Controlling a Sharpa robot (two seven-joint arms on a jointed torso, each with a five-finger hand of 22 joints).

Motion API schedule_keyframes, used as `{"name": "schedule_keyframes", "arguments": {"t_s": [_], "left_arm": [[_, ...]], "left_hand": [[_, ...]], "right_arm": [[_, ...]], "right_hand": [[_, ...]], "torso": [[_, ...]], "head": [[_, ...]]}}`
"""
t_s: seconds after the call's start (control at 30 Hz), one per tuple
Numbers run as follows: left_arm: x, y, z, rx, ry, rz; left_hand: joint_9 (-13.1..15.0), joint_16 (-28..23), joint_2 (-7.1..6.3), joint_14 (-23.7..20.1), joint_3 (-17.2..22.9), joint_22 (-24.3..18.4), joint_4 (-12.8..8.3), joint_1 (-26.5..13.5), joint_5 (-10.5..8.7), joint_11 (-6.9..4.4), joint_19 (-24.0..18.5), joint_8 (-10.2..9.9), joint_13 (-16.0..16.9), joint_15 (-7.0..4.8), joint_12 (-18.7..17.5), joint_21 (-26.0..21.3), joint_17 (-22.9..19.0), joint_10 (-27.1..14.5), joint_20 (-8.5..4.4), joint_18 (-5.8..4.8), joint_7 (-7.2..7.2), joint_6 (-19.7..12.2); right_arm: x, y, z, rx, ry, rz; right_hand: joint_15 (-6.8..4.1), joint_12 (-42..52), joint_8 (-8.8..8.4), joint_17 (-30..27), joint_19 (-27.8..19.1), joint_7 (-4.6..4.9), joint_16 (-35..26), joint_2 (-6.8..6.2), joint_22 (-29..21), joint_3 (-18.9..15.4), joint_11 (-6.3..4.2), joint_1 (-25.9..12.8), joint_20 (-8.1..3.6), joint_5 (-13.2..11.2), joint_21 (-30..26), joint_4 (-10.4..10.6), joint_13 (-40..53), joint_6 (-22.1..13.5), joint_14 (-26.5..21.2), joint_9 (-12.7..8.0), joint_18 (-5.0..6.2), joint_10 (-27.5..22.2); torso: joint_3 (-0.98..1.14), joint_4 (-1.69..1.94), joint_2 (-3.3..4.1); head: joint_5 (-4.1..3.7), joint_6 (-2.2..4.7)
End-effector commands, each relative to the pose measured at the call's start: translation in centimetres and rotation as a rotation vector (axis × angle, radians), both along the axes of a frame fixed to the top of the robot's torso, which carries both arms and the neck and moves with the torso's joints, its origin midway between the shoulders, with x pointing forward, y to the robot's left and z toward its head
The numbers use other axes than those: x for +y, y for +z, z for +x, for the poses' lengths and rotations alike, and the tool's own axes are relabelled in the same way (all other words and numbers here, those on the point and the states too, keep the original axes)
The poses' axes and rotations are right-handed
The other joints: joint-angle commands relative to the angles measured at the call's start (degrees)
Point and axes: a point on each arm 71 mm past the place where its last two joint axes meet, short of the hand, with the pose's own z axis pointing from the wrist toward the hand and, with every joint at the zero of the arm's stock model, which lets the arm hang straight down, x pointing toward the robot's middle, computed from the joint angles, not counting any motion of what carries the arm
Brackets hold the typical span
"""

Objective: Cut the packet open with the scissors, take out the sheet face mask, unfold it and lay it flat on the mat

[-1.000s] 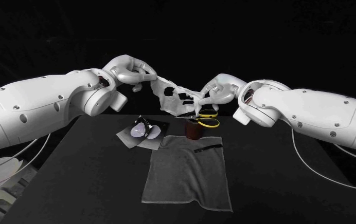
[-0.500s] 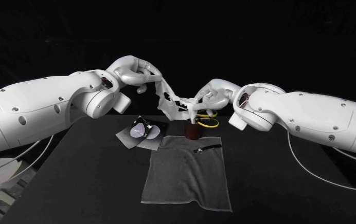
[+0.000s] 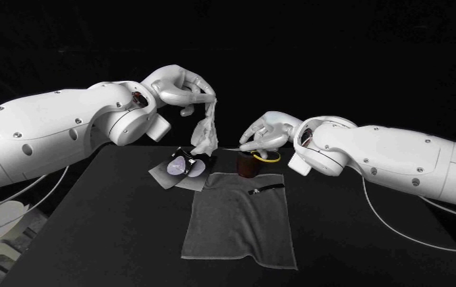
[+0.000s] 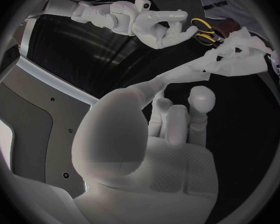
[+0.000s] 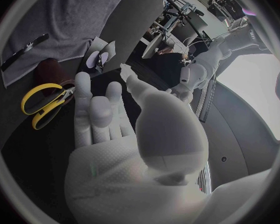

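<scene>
My left hand [image 3: 178,90] is raised over the table's far left and pinches the top of the white sheet mask [image 3: 204,131], which hangs down crumpled and narrow. The mask [image 4: 234,59] trails from my fingertips in the left wrist view. My right hand [image 3: 262,133] hovers just above the yellow-handled scissors [image 3: 265,157], fingers apart and holding nothing. The scissors [image 5: 44,104] lie across the top of a brown cup [image 3: 250,166]. The cut packet [image 3: 180,168] lies open on the table below the mask. The grey mat [image 3: 238,221] is spread flat in the middle.
A small black strip [image 3: 266,189] lies on the mat's far right corner. The cup [image 5: 49,70] stands right at the mat's far edge, with the packet [image 5: 99,59] to its left. Bare black table [image 3: 361,234] surrounds the mat.
My right hand has let go of the mask and moved towards the scissors. The mask, earlier stretched between both hands, now hangs bunched from my left hand alone.
</scene>
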Motion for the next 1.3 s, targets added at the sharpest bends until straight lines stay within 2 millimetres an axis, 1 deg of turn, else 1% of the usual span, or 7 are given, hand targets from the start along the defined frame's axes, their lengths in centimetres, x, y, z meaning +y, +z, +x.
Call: {"name": "schedule_keyframes", "arguments": {"t_s": [0.03, 0.17, 0.4, 0.63, 0.77, 1.13, 1.3], "left_arm": [[-0.6, 0.1, -0.3, 0.003, -0.059, 0.03], [-0.7, 0.2, -0.4, 0.003, -0.069, 0.033], [-0.8, 0.4, -0.4, 0.0, -0.078, 0.038], [-1.3, 0.4, -0.6, 0.002, -0.099, 0.036], [-1.4, 0.4, -0.7, 0.004, -0.105, 0.036], [-1.2, 0.4, -0.4, 0.004, -0.088, 0.039], [-1.5, 0.4, -0.5, 0.006, -0.099, 0.035]], "left_hand": [[4.03, 0.02, 0.46, 0.35, 0.36, 0.03, -0.12, 0.26, 0.19, -0.04, 0.3, 0.11, -0.06, 0.02, -0.1, 0.23, -0.04, -0.28, 0.11, -0.93, 0.06, 0.36], [4.04, 0.02, 0.46, 0.36, 0.37, 0.01, -0.13, 0.26, 0.19, -0.04, 0.28, 0.11, -0.18, 0.02, -0.13, 0.21, -0.03, -0.38, 0.11, -0.92, 0.06, 0.35], [4.05, 0.02, 0.46, 0.36, 0.42, 0.06, -0.14, 0.26, 0.19, -0.04, 0.34, 0.11, -0.12, 0.02, -0.13, 0.28, -0.04, -0.34, 0.1, -0.94, 0.07, 0.34], [4.08, 0.01, 0.44, 0.32, 0.46, 0.03, -0.14, 0.24, 0.19, -0.03, 0.3, 0.1, -0.16, 0.02, -0.15, 0.23, -0.11, -0.37, 0.1, -0.93, 0.08, 0.31], [4.08, 0.01, 0.44, 0.32, 0.46, 0.03, -0.14, 0.24, 0.19, -0.03, 0.3, 0.1, -0.16, 0.02, -0.15, 0.23, -0.11, -0.37, 0.1, -0.93, 0.08, 0.31], [4.13, 0.0, 0.43, 0.32, 0.56, 0.12, -0.14, 0.22, 0.19, -0.02, 0.4, 0.1, -0.28, 0.02, -0.2, 0.37, -0.11, -0.47, 0.09, -0.96, 0.1, 0.26], [4.14, -0.01, 0.43, 0.32, 0.59, 0.13, -0.15, 0.21, 0.19, -0.01, 0.42, 0.1, -0.22, 0.02, -0.19, 0.4, -0.11, -0.42, 0.09, -0.97, 0.11, 0.25]], "right_arm": [[0.2, -0.6, -0.2, 0.047, 0.019, 0.019], [0.2, -1.1, -0.1, 0.037, -0.007, 0.058], [0.6, -0.5, 0.3, -0.067, -0.078, 0.206], [1.3, -0.2, 0.5, -0.129, -0.11, 0.271], [1.8, -0.1, 0.6, -0.148, -0.11, 0.287], [3.1, -0.3, 0.8, -0.171, -0.085, 0.268], [3.3, -0.5, 0.8, -0.168, -0.064, 0.232]], "right_hand": [[0.37, -0.46, -0.7, -0.96, -0.59, 0.28, -0.7, -0.34, -0.37, -1.34, 0.31, -0.81, 0.28, 0.08, -0.57, 0.76, -0.45, -0.65, -1.13, -0.19, 1.05, -1.12], [0.59, -0.18, -1.19, -1.08, -0.72, 0.51, -0.73, -0.55, -0.68, -2.71, 0.55, -1.2, 0.6, 0.08, -0.91, 1.68, -0.22, -0.99, -1.55, -0.23, 1.16, -1.45], [0.58, 0.26, -1.5, -0.57, -0.36, 0.56, -0.2, 1.17, -0.94, -2.77, 0.52, 0.64, 0.81, 0.12, -1.0, 2.05, -0.03, -0.69, -1.2, -0.16, 1.39, -1.37], [0.62, 0.27, -1.75, -0.69, -0.32, 0.66, -0.23, 1.34, -1.01, -2.84, 0.59, 1.24, 0.87, 0.11, -1.05, 1.97, -0.02, -0.82, -1.32, -0.21, 1.42, -1.54], [0.63, 0.28, -1.77, -0.46, -0.32, 0.68, -0.09, 1.32, -1.02, -2.87, 0.6, 1.26, 0.88, 0.11, -1.05, 1.98, -0.02, -0.83, -1.19, -0.21, 1.42, -1.55], [0.69, 0.37, -2.01, -0.65, -0.23, 0.77, -0.14, 1.39, -1.09, -2.92, 0.66, 2.32, 0.95, 0.11, -1.08, 1.59, 0.01, -0.77, -1.32, -0.22, 1.44, -1.66], [0.54, 0.42, -1.87, 0.0, -0.02, 0.62, 0.36, 2.49, -1.13, -1.89, 0.46, 4.63, 0.91, 0.1, -1.03, 0.66, -0.04, 0.31, -0.9, -0.08, 1.53, -1.61]], "torso": [[-0.07, -0.02, 0.01], [-0.05, 0.07, 0.03], [-0.01, 0.08, 0.04], [-0.08, 0.02, 0.05], [-0.01, 0.18, 0.01], [-0.07, 0.07, -0.01], [-0.09, 0.06, 0.0]], "head": [[-0.11, -0.14], [-0.01, -0.19], [-0.19, -0.31], [-0.09, -0.41], [0.03, -0.5], [-0.02, -0.29], [0.12, -0.28]]}}
